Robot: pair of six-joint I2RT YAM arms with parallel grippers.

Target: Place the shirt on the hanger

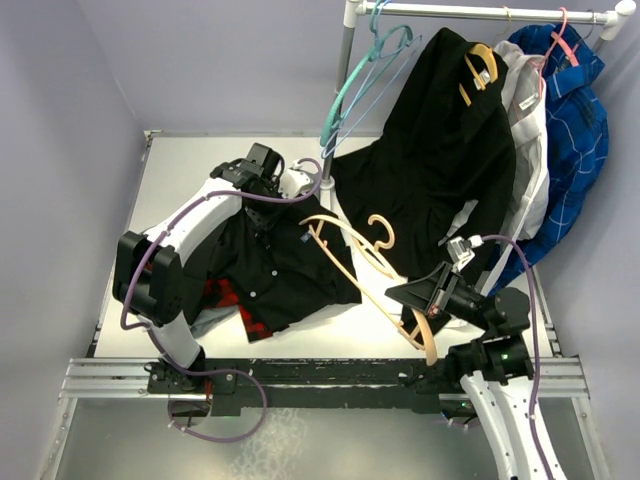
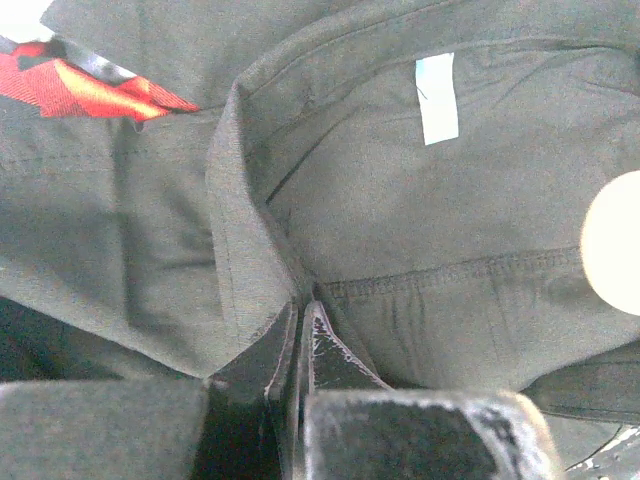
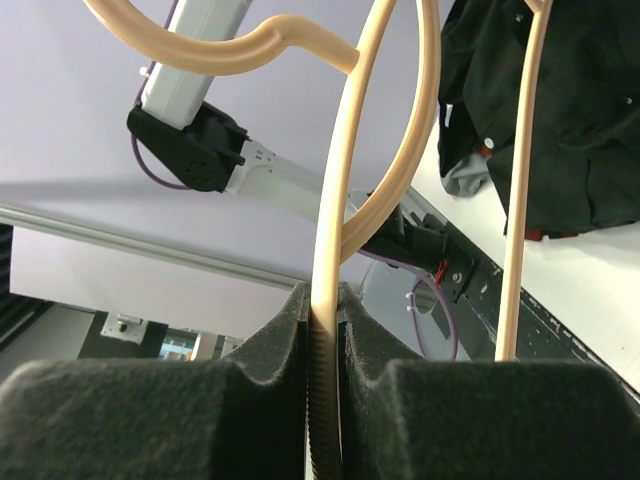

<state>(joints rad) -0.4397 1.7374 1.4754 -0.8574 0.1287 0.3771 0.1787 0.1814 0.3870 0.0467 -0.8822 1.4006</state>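
The black shirt [image 1: 268,270] lies crumpled on the table left of centre, over a red-and-black plaid shirt [image 1: 230,303]. My left gripper [image 1: 268,212] is shut on the shirt's collar fabric [image 2: 260,250]; the pale neck label [image 2: 437,98] shows just beyond it. The tan wooden hanger [image 1: 360,265] is held up in the air over the table's middle, hook up. My right gripper [image 1: 428,292] is shut on one of its arms [image 3: 335,250], gripped between the foam pads [image 3: 285,330].
A clothes rail [image 1: 480,12] at the back right carries teal hangers [image 1: 365,70], a longer black garment [image 1: 440,150] on another tan hanger, a grey-white shirt and a blue plaid shirt [image 1: 570,110]. The black garment drapes onto the table behind the hanger.
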